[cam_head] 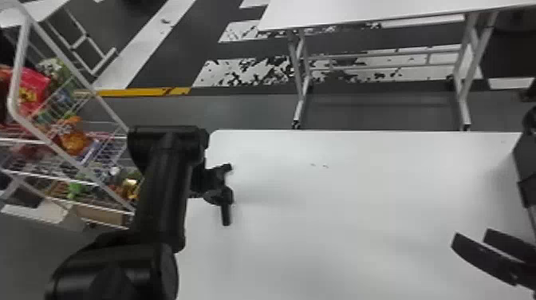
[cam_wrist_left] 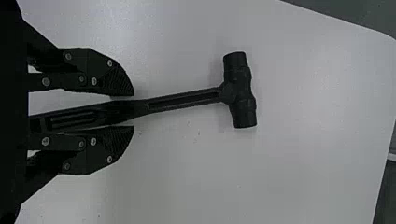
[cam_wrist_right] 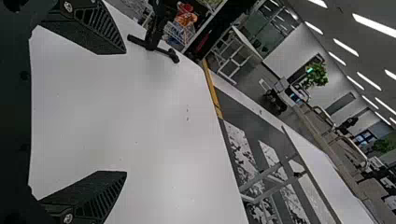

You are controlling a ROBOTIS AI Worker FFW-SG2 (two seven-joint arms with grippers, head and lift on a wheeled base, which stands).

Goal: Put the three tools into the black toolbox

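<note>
Same white table [cam_head: 339,207] in every view

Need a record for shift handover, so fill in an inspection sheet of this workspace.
Surface: smooth white tabletop with small dark specks.
Job's things: black double-faced hammer, at the tabletop's left side.
Clutter: white tubular wire rack holding colourful packets, left of the table.
Grippers: black two-fingered left gripper, seemingly closed around the hammer's handle; matching right gripper open, nothing between its fingers.
Cables: nothing seen.
Surroundings: second white table with metal legs ahead; grey floor with yellow stripe.
</note>
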